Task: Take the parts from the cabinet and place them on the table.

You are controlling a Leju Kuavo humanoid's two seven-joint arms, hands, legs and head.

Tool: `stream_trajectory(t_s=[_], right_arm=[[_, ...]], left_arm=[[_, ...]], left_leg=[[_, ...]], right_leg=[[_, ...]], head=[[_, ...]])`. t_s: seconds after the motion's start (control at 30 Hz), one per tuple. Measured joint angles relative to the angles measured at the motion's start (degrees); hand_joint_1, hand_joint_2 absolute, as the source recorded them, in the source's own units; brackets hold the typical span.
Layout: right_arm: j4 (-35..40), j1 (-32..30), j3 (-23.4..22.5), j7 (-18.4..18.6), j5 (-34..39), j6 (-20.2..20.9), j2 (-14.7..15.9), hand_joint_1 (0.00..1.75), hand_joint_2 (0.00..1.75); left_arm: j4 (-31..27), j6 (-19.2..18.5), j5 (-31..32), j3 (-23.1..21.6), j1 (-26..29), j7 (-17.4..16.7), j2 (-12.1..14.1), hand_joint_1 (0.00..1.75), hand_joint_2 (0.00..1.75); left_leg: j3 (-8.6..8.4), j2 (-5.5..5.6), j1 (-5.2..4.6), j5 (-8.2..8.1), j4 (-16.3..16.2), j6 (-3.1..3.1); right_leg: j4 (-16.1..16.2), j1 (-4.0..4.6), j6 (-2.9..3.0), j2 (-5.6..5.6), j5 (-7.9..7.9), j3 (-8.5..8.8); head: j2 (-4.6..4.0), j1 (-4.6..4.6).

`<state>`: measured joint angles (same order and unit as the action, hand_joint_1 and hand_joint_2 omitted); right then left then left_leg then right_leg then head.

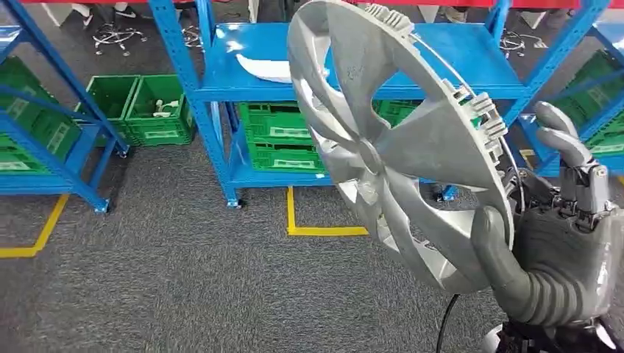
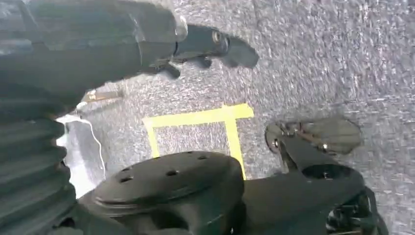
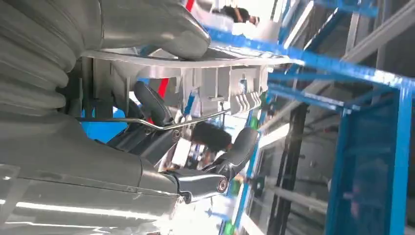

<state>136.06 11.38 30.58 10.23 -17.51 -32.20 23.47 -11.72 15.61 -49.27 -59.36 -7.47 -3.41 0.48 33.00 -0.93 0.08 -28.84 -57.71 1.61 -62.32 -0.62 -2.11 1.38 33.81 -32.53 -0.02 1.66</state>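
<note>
A large silver wheel cover (image 1: 397,147) stands tilted in front of me, in my right hand's (image 1: 566,250) grip at its lower right rim. The thumb presses on the cover's face and the fingers reach up behind the rim. In the right wrist view the cover's rim (image 3: 215,73) with its clips lies between the grey thumb and the dark fingers (image 3: 151,105) of my right hand (image 3: 161,127). Another white part (image 1: 265,68) lies on the blue cabinet shelf (image 1: 456,51) behind the cover. My left hand (image 2: 122,44) hangs over the carpet, fingers stretched out, holding nothing.
Blue racks stand ahead and to both sides, with green crates (image 1: 279,136) on the low shelf and more crates (image 1: 136,107) at the left. Yellow tape (image 1: 324,230) marks the grey carpet in front of the cabinet, and yellow tape (image 2: 195,117) shows below my left hand.
</note>
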Motion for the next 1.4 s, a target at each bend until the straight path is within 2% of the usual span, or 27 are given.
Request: stream_trajectory(t_s=[0.07,0.1,0.13,0.17,0.23,0.27,0.3,0.4,0.43,0.47,0.5,0.57,0.63,0.67,0.73,0.77,0.8,0.93,0.97,1.0,1.03,1.1,1.17,1.23,1.27,1.3,1.4], right_arm=[[0.0,0.0,0.0,0.0,0.0,0.0,0.0,1.75,1.75],[0.0,0.0,0.0,0.1,0.0,0.0,0.0,1.75,1.75],[0.0,0.0,0.0,0.1,0.0,0.1,0.0,1.75,1.75],[0.0,0.0,0.0,0.1,0.0,0.1,0.0,1.75,1.75],[0.0,0.1,0.0,0.1,0.0,0.1,0.0,1.75,1.75],[0.0,0.2,0.0,0.1,0.0,0.2,0.0,1.75,1.75],[0.0,0.2,0.0,0.1,0.0,0.2,0.0,1.75,1.75],[0.0,0.5,0.1,0.2,0.0,0.2,0.0,1.75,1.75],[0.0,0.5,0.1,0.2,0.0,0.3,0.0,1.75,1.75],[0.0,0.6,0.2,0.2,0.0,0.4,0.0,1.75,1.75],[0.0,0.7,0.2,0.2,-0.1,0.4,0.0,1.75,1.75],[0.0,0.6,0.2,0.2,-0.3,0.5,0.0,1.75,1.75],[-0.2,0.5,0.4,0.2,-0.5,0.7,0.0,1.75,1.75],[-0.2,0.5,0.5,0.2,-0.5,0.7,0.0,1.75,1.75],[-0.2,0.6,0.8,0.2,-0.5,0.7,0.0,1.75,1.75],[-0.2,0.6,0.9,0.2,-0.6,0.7,0.0,1.75,1.75],[-0.2,0.6,1.0,0.2,-0.6,0.7,0.0,1.75,1.75],[-0.2,0.5,1.4,0.2,-0.9,0.7,-0.1,1.75,1.75],[-0.2,0.5,1.4,0.2,-1.0,0.7,-0.1,1.75,1.75],[-0.2,0.3,1.5,0.1,-1.1,0.6,-0.1,1.75,1.75],[-0.2,0.1,1.5,0.0,-1.0,0.5,-0.1,1.75,1.75],[-0.5,-0.4,1.8,-0.4,-1.0,0.4,-0.2,1.75,1.75],[-0.8,-0.5,2.1,-0.5,-0.9,0.3,-0.2,1.75,1.75],[-1.1,-0.5,2.5,-0.9,-0.5,0.1,-0.2,1.75,1.75],[-1.2,-0.5,2.7,-1.2,-0.5,0.0,-0.2,1.75,1.75],[-1.3,-0.5,2.8,-1.5,-0.5,0.0,-0.2,1.75,1.75],[-1.6,-0.1,2.9,-1.7,-0.3,0.0,-0.4,1.75,1.75]], left_arm=[[0.0,0.0,0.0,0.0,0.0,0.0,-0.2,0.00,1.75],[0.0,0.0,0.0,0.0,0.1,0.0,-0.2,0.00,1.75],[0.0,0.0,0.0,0.0,0.2,0.0,-0.2,0.00,1.75],[0.0,0.0,0.0,0.0,0.2,0.0,-0.2,0.00,1.75],[0.0,0.0,0.0,0.0,0.2,0.0,-0.2,0.00,1.75],[0.0,0.0,0.0,0.0,0.2,0.0,-0.2,0.00,1.75],[0.0,0.0,0.0,0.0,0.1,0.0,-0.3,0.00,1.75],[0.0,0.0,0.0,0.0,0.2,0.0,-0.3,0.00,1.75],[0.0,0.0,0.0,0.0,0.2,0.0,-0.2,0.00,1.75],[0.0,0.0,0.0,0.0,0.2,0.0,-0.2,0.00,1.75],[0.0,0.0,0.0,0.0,0.1,0.0,-0.2,0.00,1.75],[0.0,0.0,0.0,0.0,0.1,0.0,-0.2,0.00,1.75],[0.0,-0.2,0.0,0.0,0.0,-0.1,0.0,0.00,1.75],[0.0,-0.2,0.0,0.0,-0.1,-0.2,0.0,0.00,1.75],[0.0,-0.2,0.0,0.0,0.0,-0.3,0.0,0.00,1.75],[0.0,-0.2,0.0,0.0,0.0,-0.4,0.0,0.00,1.75],[0.0,-0.2,0.0,0.0,-0.1,-0.4,0.0,0.00,1.75],[0.0,-0.3,0.2,0.0,0.0,-0.9,-0.1,0.00,1.75],[0.0,-0.3,0.2,0.0,0.0,-0.9,0.0,0.00,1.75],[0.0,-0.3,0.3,0.0,0.0,-1.0,0.1,0.00,1.75],[0.0,-0.2,0.3,0.0,-0.1,-1.0,0.1,0.00,1.75],[0.0,0.0,0.3,0.0,-0.1,-0.9,0.3,0.00,1.75],[0.0,0.0,0.2,0.0,0.0,-1.0,0.5,0.00,1.75],[0.0,0.0,0.1,0.0,0.0,-1.4,0.7,0.00,1.75],[0.0,0.0,0.0,0.0,0.0,-1.6,0.8,0.00,1.75],[0.0,0.0,-0.1,0.0,0.0,-2.0,0.7,0.00,1.75],[0.0,0.3,-0.5,0.0,0.0,-2.4,0.9,0.00,1.75]], left_leg=[[0.05,1.25,-0.09,0.08,0.0,0.20],[0.05,1.89,-0.14,0.12,0.0,0.25],[-0.01,2.51,-0.16,0.12,-0.1,0.26],[-0.07,3.20,-0.16,0.13,-0.1,0.25],[-0.33,4.36,-0.16,0.12,-0.1,0.22],[-0.20,4.77,-0.05,0.11,-0.1,0.12],[0.31,5.29,-0.28,0.26,-0.5,-0.29],[1.09,6.36,0.10,0.92,-0.1,-1.34],[1.22,6.21,-0.15,0.66,-0.3,-1.62],[1.49,2.40,-0.50,-0.26,-1.1,-1.95],[2.83,0.47,-0.39,-2.29,-3.7,-2.25],[7.13,0.48,0.12,-6.57,-12.9,-2.74],[9.17,0.76,0.33,-7.29,-17.3,-3.08],[8.09,0.71,0.44,-5.55,-15.4,-3.12],[2.92,-0.56,0.42,-0.66,-6.3,-2.91],[0.63,-2.86,0.30,0.39,-1.7,-2.65],[0.12,-4.33,-0.52,-0.40,-0.7,-2.51],[0.65,-1.67,-0.49,-0.02,-0.3,-0.88],[0.66,-0.98,-0.18,0.21,-0.1,-0.52],[0.71,-0.37,-0.12,0.30,-0.2,-0.20],[0.73,0.30,-0.13,0.38,-0.2,0.01],[0.76,1.85,-0.33,0.46,-0.2,0.22],[0.68,3.16,-0.51,0.48,-0.2,0.26],[0.39,4.39,-0.67,0.48,-0.2,0.24],[0.25,4.85,-0.69,0.48,-0.2,0.23],[0.57,5.08,-0.71,0.50,-0.3,0.09],[1.63,6.01,-0.21,1.10,-0.3,-0.94]], right_leg=[[-9.2,0.01,-0.20,-0.91,4.14,-3.90],[-12.3,0.02,-0.21,-1.02,4.84,-5.31],[-12.5,0.05,-0.10,-1.06,4.02,-5.45],[-10.1,0.06,0.08,-1.14,1.84,-4.50],[-0.5,0.04,0.56,-2.15,-3.88,-0.37],[3.3,-0.05,0.87,-4.46,-4.97,1.02],[4.2,-0.20,0.97,-5.41,-4.87,1.37],[5.0,0.11,1.39,-4.13,-4.34,1.45],[5.7,-0.34,1.88,-3.39,-4.65,1.63],[6.0,-0.38,2.21,-2.77,-4.86,1.94],[6.0,-0.31,2.57,-2.28,-4.87,1.93],[5.9,-0.27,2.65,-0.95,-4.82,1.89],[5.9,-0.29,2.66,0.42,-4.75,1.87],[5.8,-0.31,2.53,1.00,-4.67,1.90],[5.6,-0.36,2.18,1.85,-4.44,2.06],[5.6,-0.27,1.88,2.26,-4.26,2.18],[5.4,0.23,1.59,2.54,-4.10,2.04],[5.5,0.09,0.49,5.09,-3.84,2.36],[4.3,-0.16,-0.02,3.35,-2.62,2.04],[1.9,-0.30,-0.13,0.92,-0.81,1.15],[-2.3,-0.29,-0.12,-0.37,1.57,-0.56],[-11.5,-0.27,-0.10,-1.09,5.34,-4.76],[-12.1,-0.26,0.24,-1.14,3.86,-5.38],[-3.8,-0.21,1.00,-1.79,-1.79,-1.96],[1.4,-0.11,1.56,-3.16,-4.55,0.15],[3.2,-0.15,2.28,-5.67,-4.42,1.08],[4.7,0.28,2.47,-4.47,-4.33,1.05]], head=[[0.00,-0.52],[0.00,-0.66],[0.00,-0.70],[0.00,-0.74],[0.00,-0.92],[0.00,-0.96],[0.00,-0.90],[0.00,-0.92],[0.00,-0.94],[0.00,-0.90],[0.00,-0.35],[0.00,-0.15],[0.00,0.17],[0.00,0.24],[0.00,0.37],[0.00,0.52],[0.00,0.70],[0.00,0.33],[0.00,0.26],[0.00,0.06],[0.00,-0.31],[0.00,-0.85],[0.00,-0.94],[0.00,-1.03],[0.00,-1.12],[0.00,-0.98],[0.00,-1.22]])
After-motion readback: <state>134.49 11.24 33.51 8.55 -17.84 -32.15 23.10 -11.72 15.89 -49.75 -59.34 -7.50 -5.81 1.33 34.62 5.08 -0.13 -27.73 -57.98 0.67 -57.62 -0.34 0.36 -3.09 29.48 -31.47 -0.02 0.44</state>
